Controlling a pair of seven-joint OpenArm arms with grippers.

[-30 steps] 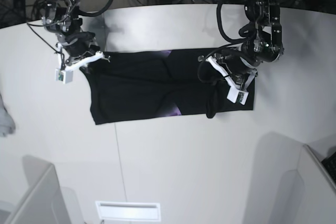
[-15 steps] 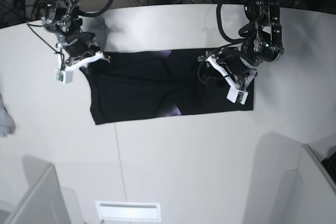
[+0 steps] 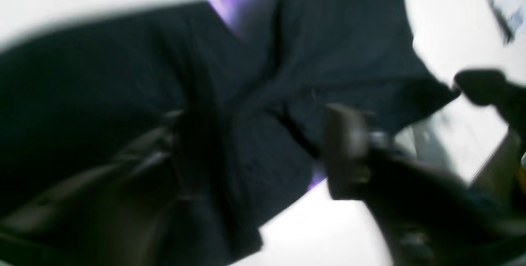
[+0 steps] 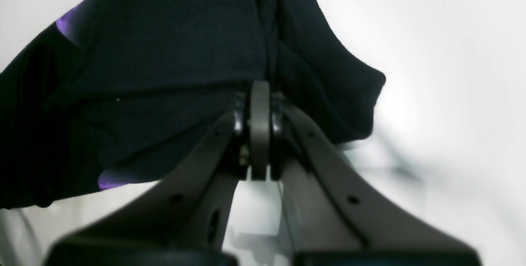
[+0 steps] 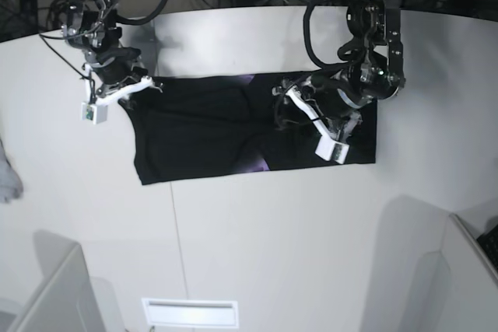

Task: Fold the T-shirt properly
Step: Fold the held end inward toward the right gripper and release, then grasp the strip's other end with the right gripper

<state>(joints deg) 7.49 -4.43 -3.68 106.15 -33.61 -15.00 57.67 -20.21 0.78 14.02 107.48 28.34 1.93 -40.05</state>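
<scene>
The black T-shirt (image 5: pixel 202 126) lies as a wide folded band on the white table, with slivers of purple print (image 5: pixel 257 163) showing at its folds. In the base view my right gripper (image 5: pixel 152 85) is at the shirt's upper left corner. The right wrist view shows that gripper (image 4: pixel 259 93) shut on a pinch of the black cloth (image 4: pixel 172 44). My left gripper (image 5: pixel 284 106) hovers over the shirt's right half. The blurred left wrist view shows it (image 3: pixel 246 155) open, fingers (image 3: pixel 345 151) spread apart with only the shirt (image 3: pixel 102 85) beneath them.
A small light grey cloth (image 5: pixel 6 176) lies at the table's left edge. A white slotted plate (image 5: pixel 189 312) sits near the front edge, with grey partitions at the front left (image 5: pixel 54 293) and front right (image 5: pixel 459 277). Cables hang behind the table's far edge.
My left gripper has opened and let go of the raised cloth at the shirt's right end, which now lies flat. That arm has moved left toward the shirt's middle. The right arm has not moved.
</scene>
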